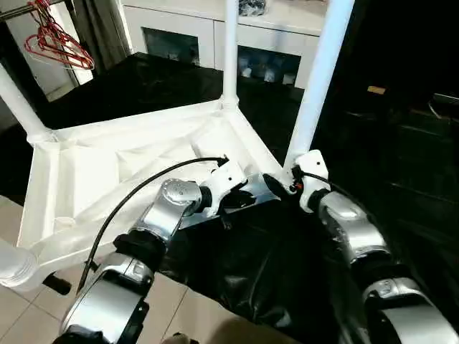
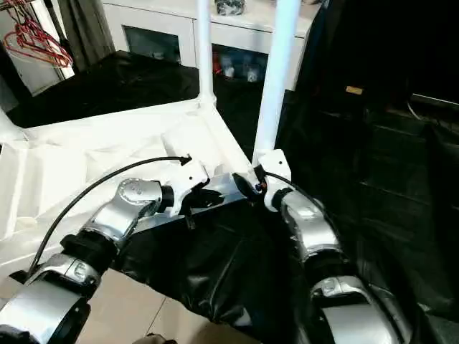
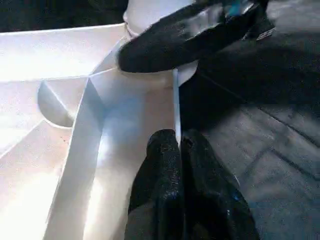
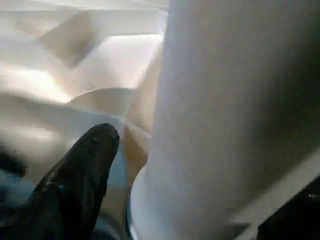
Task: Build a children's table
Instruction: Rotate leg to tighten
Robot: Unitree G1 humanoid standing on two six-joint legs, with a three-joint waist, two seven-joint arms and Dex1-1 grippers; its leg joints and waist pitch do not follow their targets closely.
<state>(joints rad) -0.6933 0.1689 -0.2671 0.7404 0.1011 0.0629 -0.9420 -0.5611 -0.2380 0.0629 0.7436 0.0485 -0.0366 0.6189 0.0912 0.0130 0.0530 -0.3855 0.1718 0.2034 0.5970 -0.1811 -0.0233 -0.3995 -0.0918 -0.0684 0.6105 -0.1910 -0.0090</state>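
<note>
The children's table lies upside down, its white ribbed top (image 1: 107, 172) resting on a black sheet. Three legs stand up from corner sockets: one far (image 1: 230, 50), one at the left (image 1: 18, 100) and one at the near right (image 1: 319, 79). Another leg end (image 1: 11, 265) shows at the front left. My left gripper (image 3: 177, 142) is shut on the thin rim of the top, just beside the near right corner. My right gripper (image 1: 283, 183) sits at the base of the near right leg. It is open, with one black finger (image 4: 95, 150) standing apart from the leg.
A white cabinet with glass doors (image 1: 179, 36) runs along the back. Red hangers (image 1: 54, 39) hang at the far left. The black sheet (image 1: 272, 272) drapes down to a tiled floor (image 1: 186, 315). Dark furniture (image 1: 401, 143) stands at the right.
</note>
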